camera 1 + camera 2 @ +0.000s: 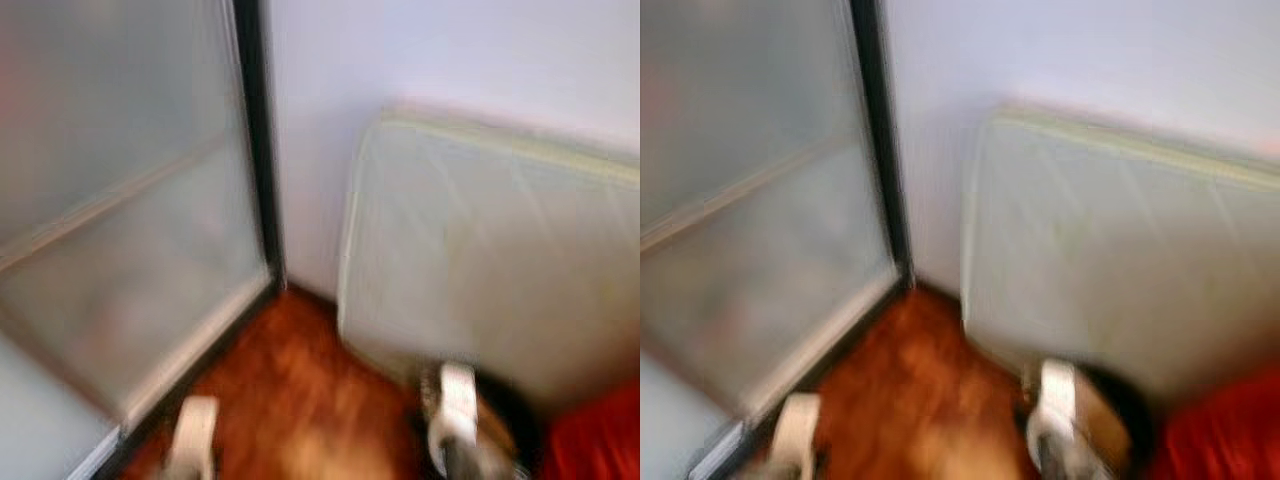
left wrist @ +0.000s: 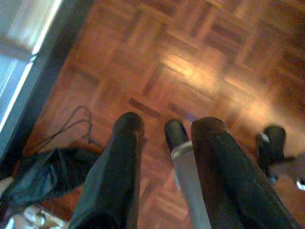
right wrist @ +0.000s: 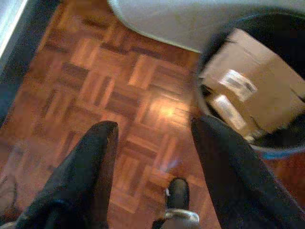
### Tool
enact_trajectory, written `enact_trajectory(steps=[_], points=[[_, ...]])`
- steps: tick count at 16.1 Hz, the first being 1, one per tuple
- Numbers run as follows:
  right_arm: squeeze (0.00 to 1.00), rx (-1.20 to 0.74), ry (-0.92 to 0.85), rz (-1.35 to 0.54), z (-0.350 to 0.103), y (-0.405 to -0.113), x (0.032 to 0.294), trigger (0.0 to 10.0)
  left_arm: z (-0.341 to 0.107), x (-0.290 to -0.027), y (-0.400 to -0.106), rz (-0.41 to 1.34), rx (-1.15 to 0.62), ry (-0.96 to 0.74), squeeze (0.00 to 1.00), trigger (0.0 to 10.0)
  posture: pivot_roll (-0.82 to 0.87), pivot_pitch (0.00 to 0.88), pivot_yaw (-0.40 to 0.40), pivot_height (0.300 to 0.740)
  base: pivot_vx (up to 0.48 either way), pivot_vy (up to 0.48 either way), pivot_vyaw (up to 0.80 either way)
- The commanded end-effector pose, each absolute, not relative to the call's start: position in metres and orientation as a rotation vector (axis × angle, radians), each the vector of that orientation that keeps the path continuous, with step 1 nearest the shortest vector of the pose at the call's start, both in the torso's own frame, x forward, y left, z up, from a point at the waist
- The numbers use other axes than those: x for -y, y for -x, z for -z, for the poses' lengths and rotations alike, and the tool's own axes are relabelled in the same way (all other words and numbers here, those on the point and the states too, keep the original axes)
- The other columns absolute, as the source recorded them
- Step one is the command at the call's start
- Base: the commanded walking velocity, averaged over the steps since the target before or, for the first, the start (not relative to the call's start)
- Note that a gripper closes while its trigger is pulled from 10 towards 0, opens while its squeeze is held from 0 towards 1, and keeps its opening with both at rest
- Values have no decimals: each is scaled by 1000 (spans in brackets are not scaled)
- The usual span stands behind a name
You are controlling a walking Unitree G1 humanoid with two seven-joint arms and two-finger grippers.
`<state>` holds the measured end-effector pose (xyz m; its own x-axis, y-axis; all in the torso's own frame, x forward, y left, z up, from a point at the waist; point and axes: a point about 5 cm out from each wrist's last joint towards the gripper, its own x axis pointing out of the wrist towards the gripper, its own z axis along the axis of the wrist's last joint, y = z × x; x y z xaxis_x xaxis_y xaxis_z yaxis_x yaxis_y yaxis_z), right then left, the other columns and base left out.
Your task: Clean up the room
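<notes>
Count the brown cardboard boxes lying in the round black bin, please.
1 brown cardboard box with white labels lies tilted inside the round black bin, next to the pale mattress leaning on the wall. More may be hidden beneath it.

Corner layout around the leaning mattress

The mattress [image 1: 490, 260] stands on edge against the wall [image 1: 440, 60], its lower edge on the floor [image 1: 290, 390]. Left of the mattress, across a strip of floor, a glass door [image 1: 120, 200] meets the wall at the corner. Just in front of the mattress, touching or nearly touching its lower edge, sits a bin [image 3: 257, 138] with 1 cardboard box [image 3: 248, 88] in it. Further left of the mattress, by the door's foot, a dark bundle [image 2: 43, 171] and a cord [image 2: 71, 124] lie on the floor.
</notes>
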<state>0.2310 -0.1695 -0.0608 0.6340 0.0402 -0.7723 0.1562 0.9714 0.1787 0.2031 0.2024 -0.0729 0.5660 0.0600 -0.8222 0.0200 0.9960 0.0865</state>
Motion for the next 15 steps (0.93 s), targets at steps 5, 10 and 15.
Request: enact_trajectory(steps=[5, 10, 15], points=[[0, -896, -232, 77, 62, -229, 172, 10000, 70, -202, -209, -31, -943, -86, 0, 10000, -69, 0, -33, 740, 0, 0, -756], [0, -900, -223, 73, 62, -229, 173, 10000, 69, -201, -210, -40, -931, -93, 0, 10000, -65, 0, -38, 740, 0, -318, -756], [0, -900, -217, 65, 62, -230, 173, 10000, 69, -201, -210, -40, -928, -88, 0, 10000, -62, 0, -38, 740, 0, 0, -756]])
